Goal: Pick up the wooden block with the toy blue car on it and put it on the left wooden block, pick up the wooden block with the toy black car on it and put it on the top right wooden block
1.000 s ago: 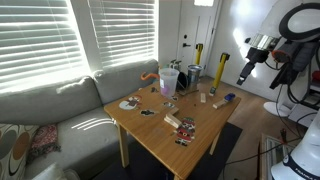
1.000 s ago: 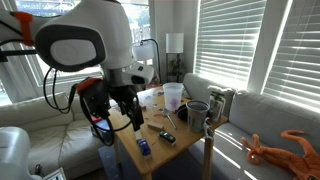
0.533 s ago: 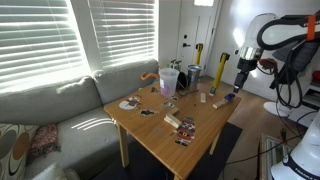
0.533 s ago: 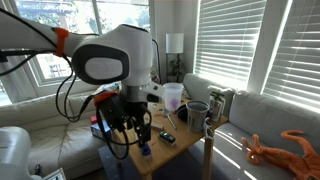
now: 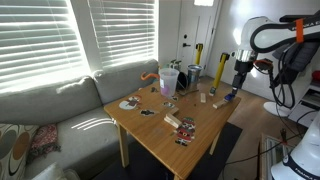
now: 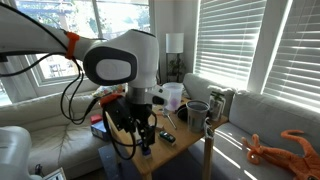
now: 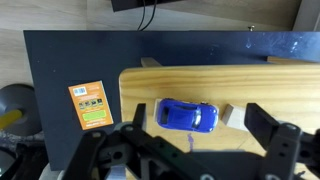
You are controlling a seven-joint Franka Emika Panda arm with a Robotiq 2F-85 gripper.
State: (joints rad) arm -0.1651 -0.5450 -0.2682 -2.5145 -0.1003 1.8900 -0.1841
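The gripper [image 7: 198,120] hangs spread wide above the toy blue car [image 7: 188,115]. The car sits on its wooden block [image 7: 229,111] near the corner of the table [image 7: 260,85]. A good grasp likely needs a straight descent, with one finger passing each end of the car. The fingers should close low on the block itself — not the toy — so nothing tips. Compared with half a second ago, in an exterior view the arm [image 5: 258,35] has swung in and sunk nearer the table corner.
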